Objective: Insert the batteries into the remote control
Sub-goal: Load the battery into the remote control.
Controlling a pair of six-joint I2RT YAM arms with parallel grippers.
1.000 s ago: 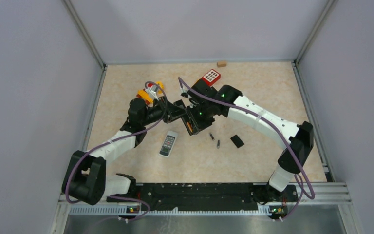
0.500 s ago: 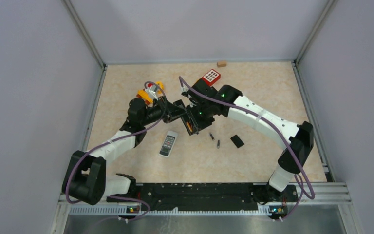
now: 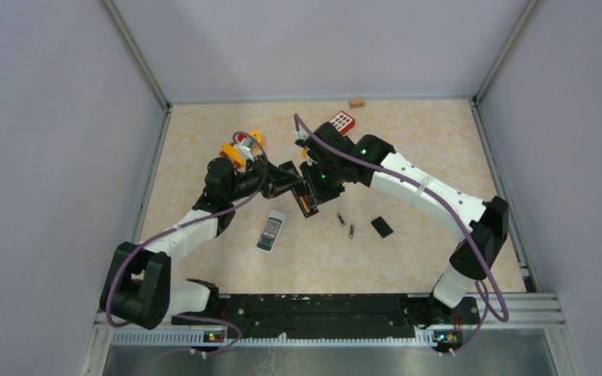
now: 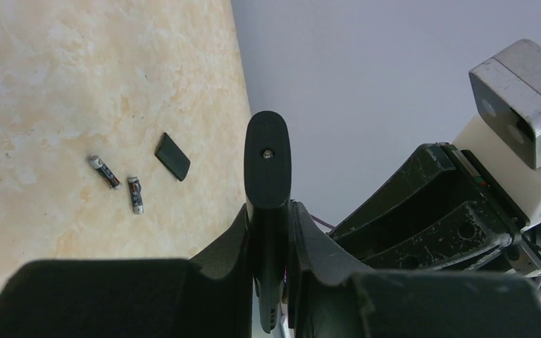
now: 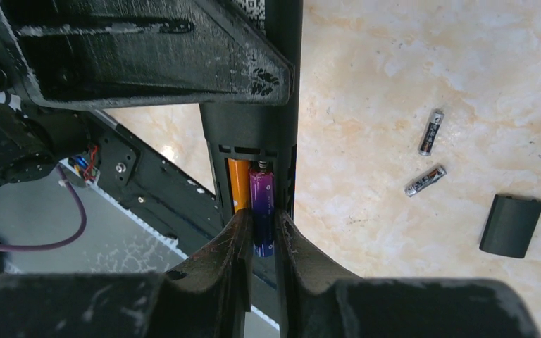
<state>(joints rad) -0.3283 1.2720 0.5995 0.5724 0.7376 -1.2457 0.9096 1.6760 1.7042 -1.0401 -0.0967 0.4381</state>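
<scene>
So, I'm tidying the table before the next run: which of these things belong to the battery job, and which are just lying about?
Job in hand: black remote in the left gripper; purple battery in the right gripper; orange battery seated in the remote; loose batteries; black battery cover.

Lying about: white remote; red keypad; wooden block; orange toy.

The beige marbled bench (image 3: 439,133) carries a light grey remote (image 3: 270,232) and a dark battery (image 3: 341,219), with a second battery (image 3: 351,231) just beside it. Near them lies a flat black cover (image 3: 382,227). Farther back sit a red keypad (image 3: 342,121), a small wooden block (image 3: 356,102) and an orange toy (image 3: 229,151).
</scene>
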